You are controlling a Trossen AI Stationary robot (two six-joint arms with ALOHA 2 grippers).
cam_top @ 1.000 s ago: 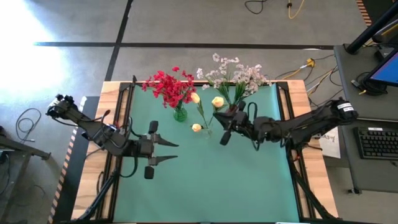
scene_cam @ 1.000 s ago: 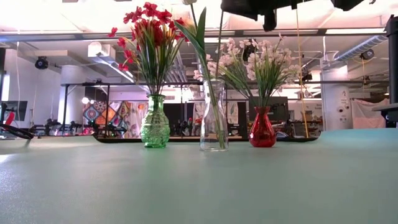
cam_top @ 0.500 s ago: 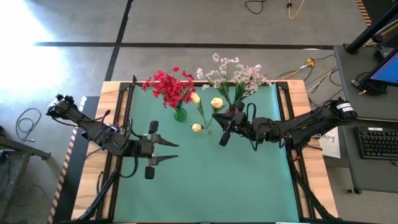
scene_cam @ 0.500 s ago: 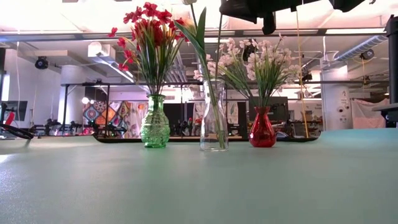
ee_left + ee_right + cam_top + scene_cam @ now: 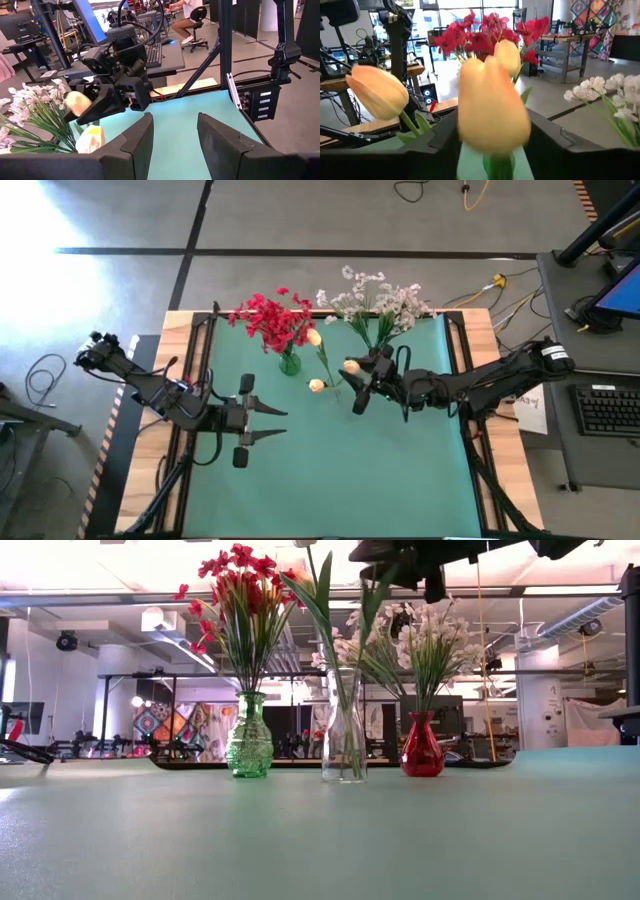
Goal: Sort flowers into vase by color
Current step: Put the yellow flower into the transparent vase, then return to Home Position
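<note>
Three vases stand in a row at the table's far side. A green vase (image 5: 249,740) holds red flowers (image 5: 270,320), a clear vase (image 5: 344,745) holds cream-yellow buds (image 5: 314,337), and a red vase (image 5: 421,745) holds white sprays (image 5: 380,302). My right gripper (image 5: 356,383) hovers open above the clear vase. One cream-yellow bud (image 5: 492,112) sits between its fingers, and that flower's stem (image 5: 352,710) reaches down into the clear vase. My left gripper (image 5: 276,423) waits open over the table's left half, with nothing between its fingers. My right gripper's fingers (image 5: 547,145) stand apart on either side of the cream-yellow bud (image 5: 350,365). The bud is blurred, and I cannot tell whether a finger touches it.
The green mat (image 5: 330,480) lies bare from the vases to the near edge. Black rails (image 5: 470,380) run along both sides of the table. Beyond the far edge is a workshop room, and a person sits on a chair (image 5: 192,15) beyond the table's right side.
My right gripper has opened and let go of the cream-yellow flower. The flower has slid down into the clear vase. Its bud now sits lower, beside the fingers, and a leaf now shows below the gripper in the low view. My left arm has kept still.
</note>
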